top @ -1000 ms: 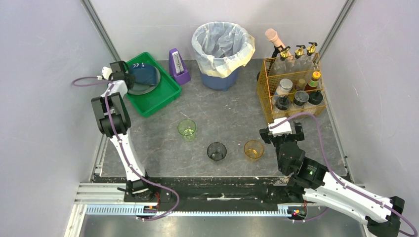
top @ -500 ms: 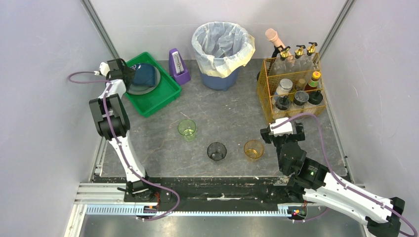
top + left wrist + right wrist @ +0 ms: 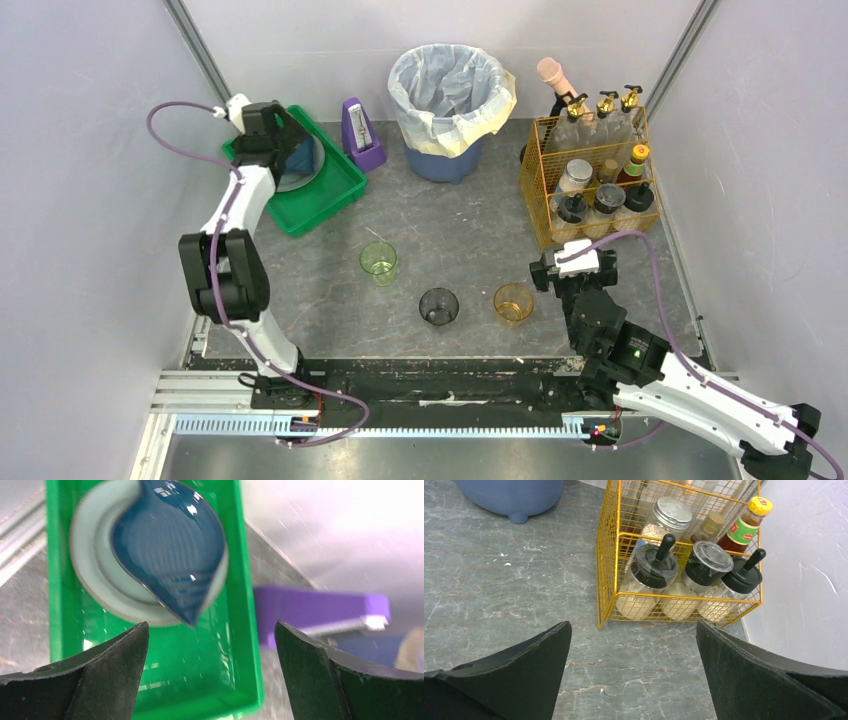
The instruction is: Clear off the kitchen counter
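Two arms are mine. My right arm (image 3: 640, 355) lies folded low by the near edge, right gripper (image 3: 632, 627) spread wide and empty above the kitchen counter (image 3: 450, 240), facing the yellow wire basket (image 3: 540, 185). My left arm (image 3: 235, 215) stretches far-left, left gripper (image 3: 211, 627) gaping, holding nothing, over the blue leaf-shaped dish (image 3: 167, 545) in the green tray (image 3: 210, 680).

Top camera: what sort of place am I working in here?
Probably a mock kitchen set up for robot trials: a marbled grey counter, a yellow wire rack of condiment jars, and a lined bin.
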Available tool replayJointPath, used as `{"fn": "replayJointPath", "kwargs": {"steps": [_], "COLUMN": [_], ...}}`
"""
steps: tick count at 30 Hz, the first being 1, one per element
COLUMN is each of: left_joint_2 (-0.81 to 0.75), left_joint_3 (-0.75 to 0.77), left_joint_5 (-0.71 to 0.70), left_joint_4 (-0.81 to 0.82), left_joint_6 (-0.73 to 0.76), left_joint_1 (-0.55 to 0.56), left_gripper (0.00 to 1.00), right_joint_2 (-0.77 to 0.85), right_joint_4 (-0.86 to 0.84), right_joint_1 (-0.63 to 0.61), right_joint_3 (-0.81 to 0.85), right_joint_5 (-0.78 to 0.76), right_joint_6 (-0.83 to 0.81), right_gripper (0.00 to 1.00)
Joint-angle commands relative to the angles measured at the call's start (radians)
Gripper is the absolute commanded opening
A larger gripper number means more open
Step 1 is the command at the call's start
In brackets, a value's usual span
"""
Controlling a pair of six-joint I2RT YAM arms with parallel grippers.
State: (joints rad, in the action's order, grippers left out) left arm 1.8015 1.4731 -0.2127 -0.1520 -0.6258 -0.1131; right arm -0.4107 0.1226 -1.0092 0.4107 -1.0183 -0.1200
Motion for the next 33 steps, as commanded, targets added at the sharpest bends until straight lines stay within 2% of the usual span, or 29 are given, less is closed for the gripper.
{"fn": "replayJointPath", "kwargs": {"steps": [1,4,7,13,16,19,24,28,33], "left_joint_2": [-0.16,-0.265,-0.373,-0.628,-0.764,-0.902,-1.102,-1.189,-1.222], "left_joint_3": [-0.064,-0.106,-0.137,-0.277,-0.365,-0.478,-0.649,-0.725,-0.75], "left_joint_5": [-0.096,-0.096,-0.072,0.068,0.134,0.191,0.279,0.317,0.347], "left_joint_4": [-0.064,-0.109,-0.193,-0.274,-0.303,-0.32,-0.312,-0.307,-0.293], "left_joint_6": [0.108,0.12,0.138,0.126,0.144,0.177,0.217,0.242,0.247], "left_joint_1": [0.1,0.189,0.248,0.287,0.291,0.291,0.291,0.291,0.29], "left_gripper": [1.0,1.0,1.0,1.0,1.0,1.0,1.0,1.0,1.0], "right_joint_2": [0.002,-0.027,-0.101,-0.28,-0.339,-0.356,-0.4,-0.436,-0.456], "right_joint_4": [0.019,0.073,0.205,0.47,0.547,0.556,0.547,0.497,0.451], "right_joint_1": [-0.004,-0.004,-0.003,-0.004,-0.002,0.012,0.098,0.211,0.303], "right_joint_3": [0.061,0.109,0.206,0.334,0.33,0.3,0.282,0.224,0.155], "right_joint_5": [0.061,0.138,0.18,0.331,0.318,0.329,0.457,0.606,0.724], "right_joint_6": [0.053,0.09,0.193,0.425,0.502,0.558,0.589,0.588,0.604], "right_gripper": [0.98,0.98,0.98,0.98,0.98,0.95,0.85,0.82,0.71]}}
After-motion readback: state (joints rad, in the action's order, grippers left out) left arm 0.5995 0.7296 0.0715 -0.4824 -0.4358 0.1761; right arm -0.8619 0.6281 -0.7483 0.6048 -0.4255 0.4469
